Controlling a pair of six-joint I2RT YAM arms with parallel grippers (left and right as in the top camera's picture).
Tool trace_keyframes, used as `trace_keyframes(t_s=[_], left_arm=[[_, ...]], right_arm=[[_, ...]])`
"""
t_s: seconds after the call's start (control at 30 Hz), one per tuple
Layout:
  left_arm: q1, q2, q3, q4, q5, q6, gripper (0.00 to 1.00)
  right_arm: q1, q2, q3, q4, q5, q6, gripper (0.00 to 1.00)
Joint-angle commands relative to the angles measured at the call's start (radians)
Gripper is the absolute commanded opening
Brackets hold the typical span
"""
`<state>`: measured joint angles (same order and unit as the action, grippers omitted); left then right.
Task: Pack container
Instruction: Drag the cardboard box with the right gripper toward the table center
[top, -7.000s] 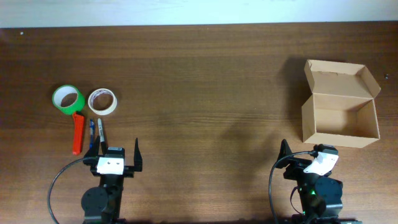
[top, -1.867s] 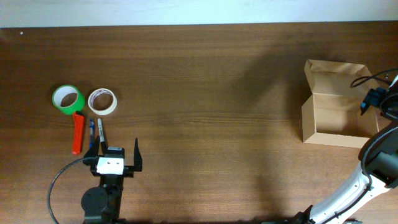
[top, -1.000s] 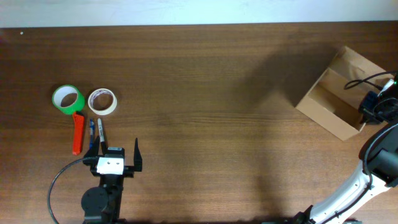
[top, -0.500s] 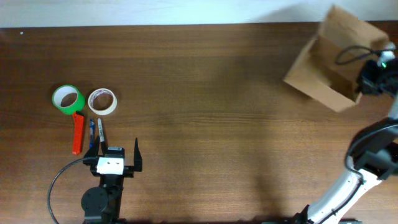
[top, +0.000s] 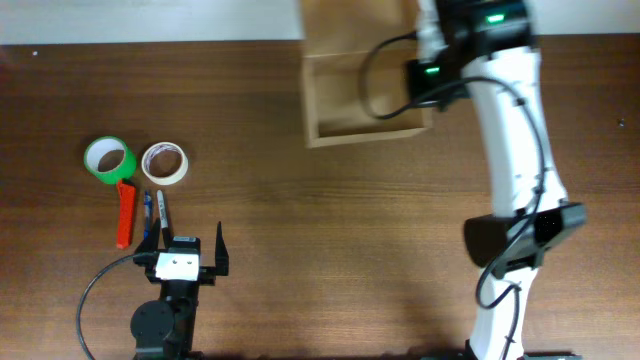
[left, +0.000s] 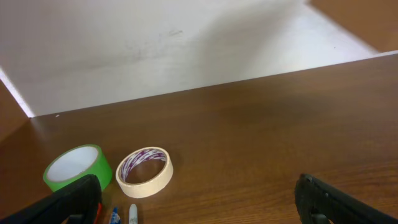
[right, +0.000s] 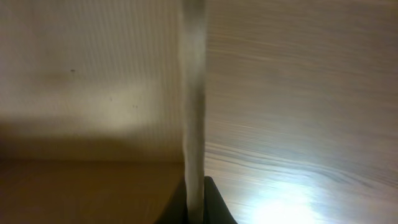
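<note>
Two tapes, two pens, one cutter, one box

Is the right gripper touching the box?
Touching. The right wrist view shows the right gripper clamped on the box wall, which runs up from between its fingers.

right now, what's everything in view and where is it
green plastic tape roll: 1, green, table's left
cream paper tape roll: 1, cream, right of the green roll
orange-red flat tool: 1, orange-red, below green roll
thin pens: 2, blue and dark, beside that tool
tan rectangular cardboard box: 1, tan, far edge, open, held
dark wooden table: 1, brown, under everything
left pincer: 1, black, open, near pens
right pincer: 1, black, shut on box wall
</note>
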<state>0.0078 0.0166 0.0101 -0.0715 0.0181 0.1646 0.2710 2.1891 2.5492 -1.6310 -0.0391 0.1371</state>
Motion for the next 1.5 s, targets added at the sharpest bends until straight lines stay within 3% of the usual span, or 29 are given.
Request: trace_keyframes(t_s=[0.0,0.13,0.4,0.5,0.73,0.8,1.03,1.23,1.47], left_arm=[[0.004,-0.006,-0.002,-0.008,0.003,0.009,1.00],[0.004,-0.006,-0.002,-0.008,0.003,0.009,0.99],[0.004,-0.006,-0.002,-0.009,0.003,0.009,1.00],[0.004,-0.006,-0.002,-0.008,0.003,0.009,1.00],[0.004,-0.006,-0.002,-0.008,0.003,0.009,1.00],[0.004,-0.006,-0.002,-0.008,0.003,0.009,1.00],[0.004,-0.006,-0.002,-0.008,0.003,0.009,1.00],[0.004,-0.006,-0.002,-0.008,0.003,0.009,1.00],[0.004,-0.006,-0.002,-0.008,0.003,0.009,1.00]], right_arm=[[0.074,-0.024,0.015,0.017,0.064,0.149,0.04],[0.129,-0.023,-0.006,0.022,0.123,0.240,0.04],[0.135,-0.023,-0.130,0.039,0.119,0.262,0.04],[0.140,-0.023,-0.194,0.077,0.122,0.141,0.04],[0.135,-0.023,-0.309,0.156,0.122,-0.339,0.04],[0.134,-0.023,-0.333,0.176,0.122,-0.396,0.04],[0.135,-0.023,-0.352,0.278,0.006,-0.436,0.04],[0.138,-0.015,-0.352,0.375,-0.017,-0.353,0.04],[0.144,0.037,-0.352,0.373,-0.022,-0.285,0.04]])
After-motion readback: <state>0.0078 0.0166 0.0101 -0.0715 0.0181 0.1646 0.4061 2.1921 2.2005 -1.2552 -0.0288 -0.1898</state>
